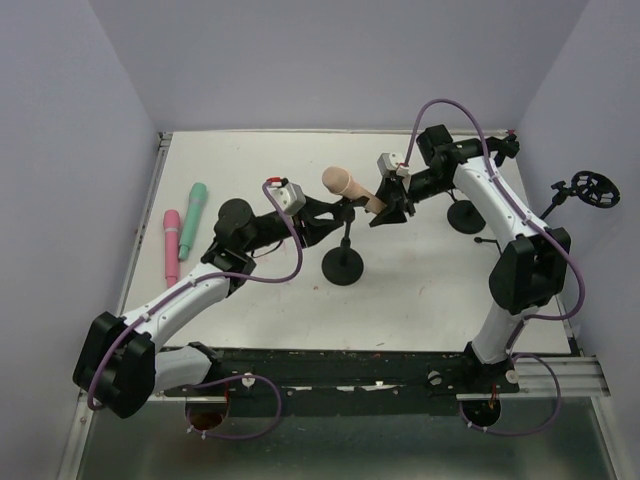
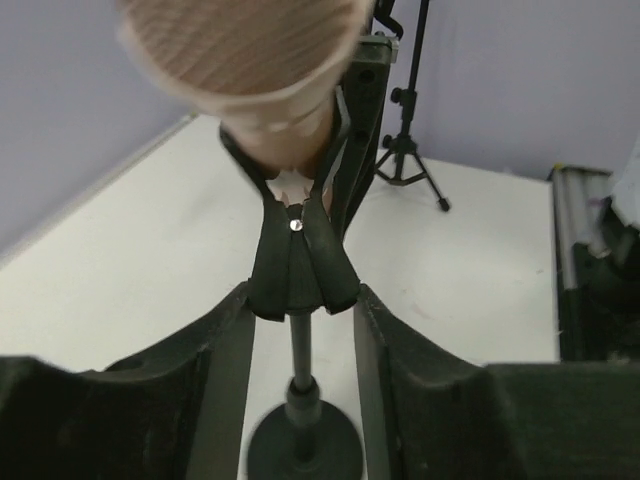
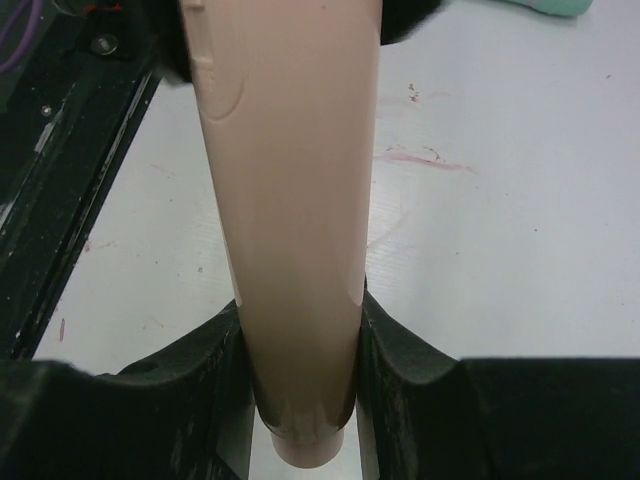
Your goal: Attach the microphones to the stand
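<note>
The peach-tan microphone lies tilted over the black stand at mid-table, its head to the left. My right gripper is shut on its handle, the fingers pressing both sides near the tail. My left gripper is opening at the stand's spring clip, easing off its handles. The clip's upper arms sit around the microphone's neck below its head. The pink microphone and the mint green microphone lie side by side on the table at far left.
A second round stand base stands behind my right arm. A tripod stand shows in the left wrist view. Another mount sticks out at the right wall. The green microphone's tip shows at the top of the right wrist view.
</note>
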Action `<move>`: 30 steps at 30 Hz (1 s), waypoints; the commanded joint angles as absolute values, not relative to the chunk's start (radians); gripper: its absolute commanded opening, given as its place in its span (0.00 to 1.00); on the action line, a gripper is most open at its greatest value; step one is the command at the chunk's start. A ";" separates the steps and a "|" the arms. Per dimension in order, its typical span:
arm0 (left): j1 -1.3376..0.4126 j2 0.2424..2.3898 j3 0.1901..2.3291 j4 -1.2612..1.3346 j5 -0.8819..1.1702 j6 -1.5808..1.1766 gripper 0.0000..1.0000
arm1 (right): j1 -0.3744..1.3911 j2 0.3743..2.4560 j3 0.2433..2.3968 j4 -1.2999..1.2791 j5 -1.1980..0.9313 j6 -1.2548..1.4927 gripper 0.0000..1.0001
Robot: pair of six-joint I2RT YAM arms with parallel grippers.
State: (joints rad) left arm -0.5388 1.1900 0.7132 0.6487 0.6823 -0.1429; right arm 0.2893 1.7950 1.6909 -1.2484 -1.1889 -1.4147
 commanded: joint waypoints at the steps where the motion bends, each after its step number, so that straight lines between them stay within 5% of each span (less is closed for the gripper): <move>1: -0.537 1.158 0.724 0.655 0.666 -0.181 0.61 | 0.304 1.786 1.655 -1.240 -1.196 -1.411 0.20; 4: -0.538 1.143 0.706 0.673 0.653 -0.190 0.82 | 0.304 1.776 1.643 -1.217 -1.200 -1.381 0.25; 9: -0.538 1.103 0.687 0.675 0.635 -0.192 0.93 | 0.304 1.756 1.629 -1.171 -1.209 -1.309 0.39; 13: -0.538 1.040 0.643 0.669 0.603 -0.167 0.99 | 0.304 1.723 1.620 -1.100 -1.204 -1.200 0.72; 14: -0.537 1.022 0.626 0.669 0.594 -0.164 0.98 | 0.304 1.707 1.612 -1.066 -1.192 -1.149 1.00; 23: -0.534 0.822 0.299 0.886 0.471 -0.328 0.98 | 0.275 1.487 1.476 -0.781 -1.002 -0.818 1.00; 30: -0.546 1.026 0.239 1.184 0.483 -0.391 0.98 | 0.158 1.255 1.277 -0.624 -1.038 -0.658 1.00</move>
State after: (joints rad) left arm -0.5377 0.9161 0.2600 0.9020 0.5117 -0.3351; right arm 0.2302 1.3457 1.3632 -0.7406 -1.0340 -0.7895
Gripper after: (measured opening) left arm 0.984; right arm 0.998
